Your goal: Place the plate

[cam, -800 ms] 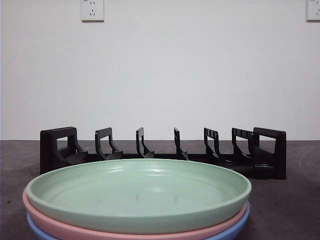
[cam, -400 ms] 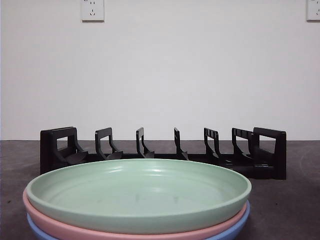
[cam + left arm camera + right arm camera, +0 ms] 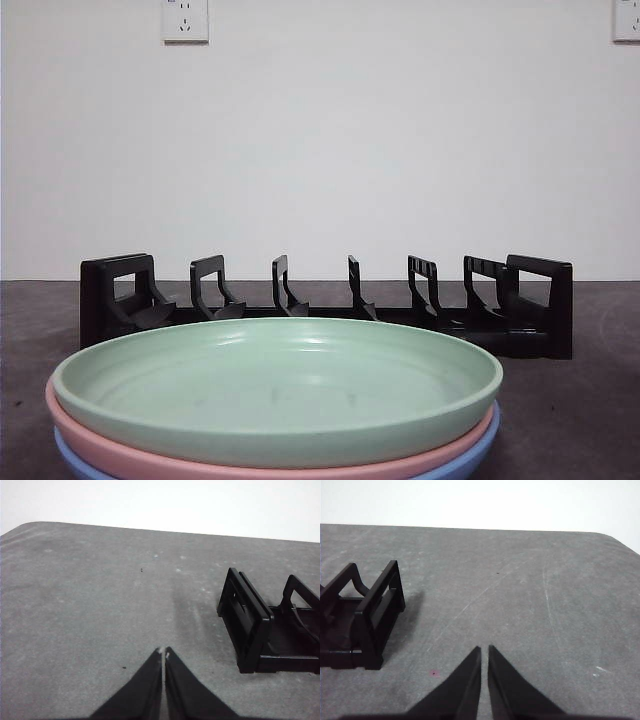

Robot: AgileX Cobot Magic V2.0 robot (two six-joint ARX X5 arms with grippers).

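A green plate (image 3: 278,385) lies on top of a pink plate (image 3: 150,462) and a blue plate (image 3: 470,457), stacked close to the front camera. Behind them stands a black slotted plate rack (image 3: 325,305), with nothing in its slots. Neither gripper shows in the front view. My left gripper (image 3: 163,652) hovers shut over bare table beside one end of the rack (image 3: 255,627). My right gripper (image 3: 484,650) hovers over the table beside the other end of the rack (image 3: 367,617), jaws nearly touching, holding nothing.
The grey table (image 3: 590,400) runs back to a white wall with two power sockets (image 3: 185,19). Its rounded far corners show in both wrist views.
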